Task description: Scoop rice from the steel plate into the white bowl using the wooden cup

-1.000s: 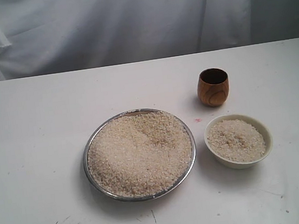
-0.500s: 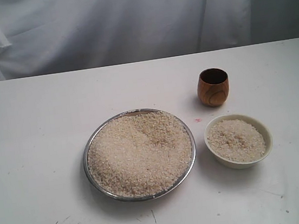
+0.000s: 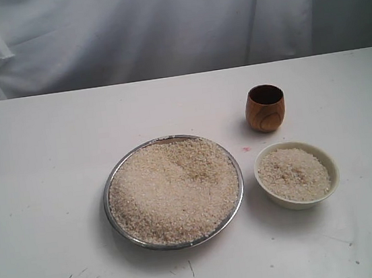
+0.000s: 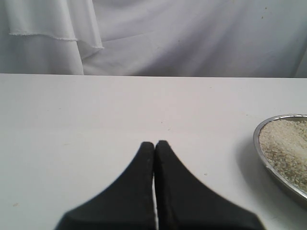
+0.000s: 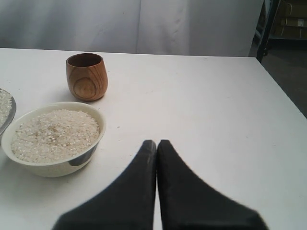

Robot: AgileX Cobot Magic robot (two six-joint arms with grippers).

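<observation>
The steel plate [image 3: 105, 202] is sitting near the middle of the white tabletop [image 3: 32, 158], carrying a broad heap of rice [image 3: 172, 191] that is spreading out to its rim. The white bowl [image 3: 295, 201] is resting just beside the plate on the exterior view's right, apart from it, and is also holding grains nearly to its brim. The wooden cup [image 3: 265, 112] is standing upright behind the bowl, toward the white cloth backdrop [image 3: 125, 31] — mouth up, apart from both vessels. The left gripper [image 4: 154, 143] is pointing over bare tabletop, jaws pressed together and gripping nothing, with the plate's rim off to one side. The right gripper [image 5: 157, 143] is likewise closed and empty — bowl and cup are lying ahead of it, clear of its tips.
</observation>
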